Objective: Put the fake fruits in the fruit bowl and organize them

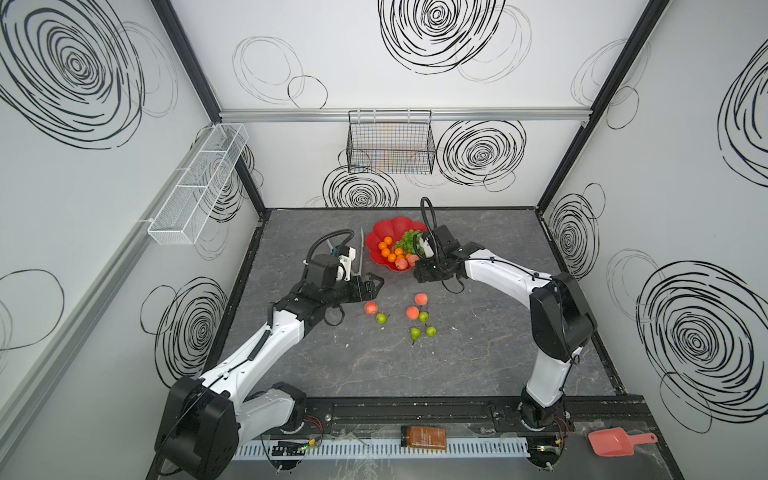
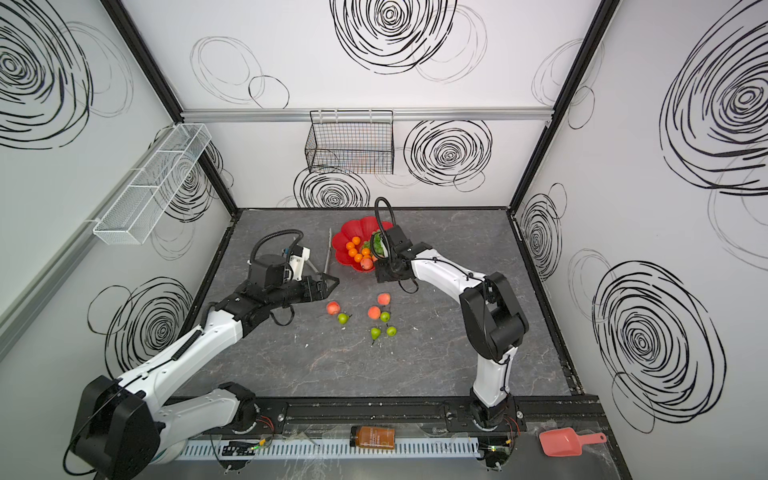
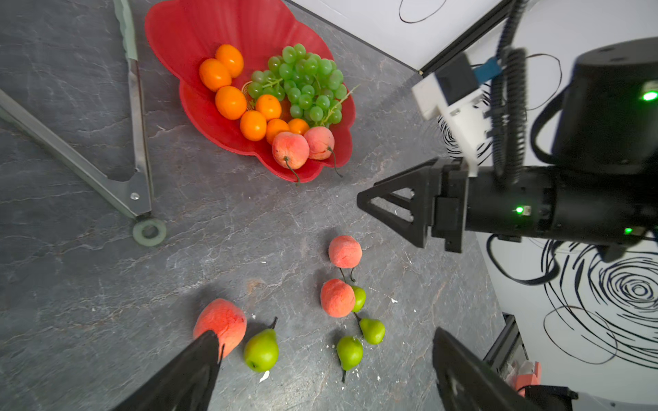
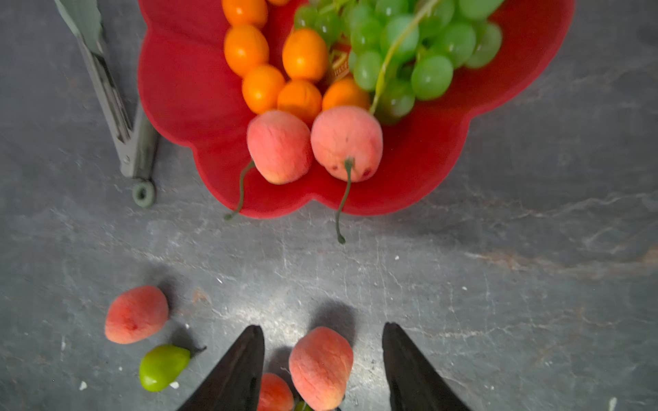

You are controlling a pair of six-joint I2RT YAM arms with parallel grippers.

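Note:
The red scalloped fruit bowl (image 1: 379,230) stands at the back middle of the table. In it lie several tangerines (image 3: 230,102), a bunch of green grapes (image 3: 306,83) and two peaches (image 4: 279,146) at its near rim. On the table in front lie three peaches (image 1: 371,308) (image 1: 421,299) (image 1: 412,312) and several green pears (image 1: 381,318). My right gripper (image 4: 323,327) is open and empty, hovering by the bowl's front edge above one loose peach (image 4: 320,368). My left gripper (image 3: 325,338) hangs wide open and empty over the loose fruit, left of the bowl.
Metal tongs (image 1: 360,253) lie just left of the bowl. A black wire basket (image 1: 390,145) hangs on the back wall, a white mesh rack (image 1: 199,183) on the left wall. An amber bottle (image 1: 423,437) and a pink scoop (image 1: 619,442) lie by the front rail.

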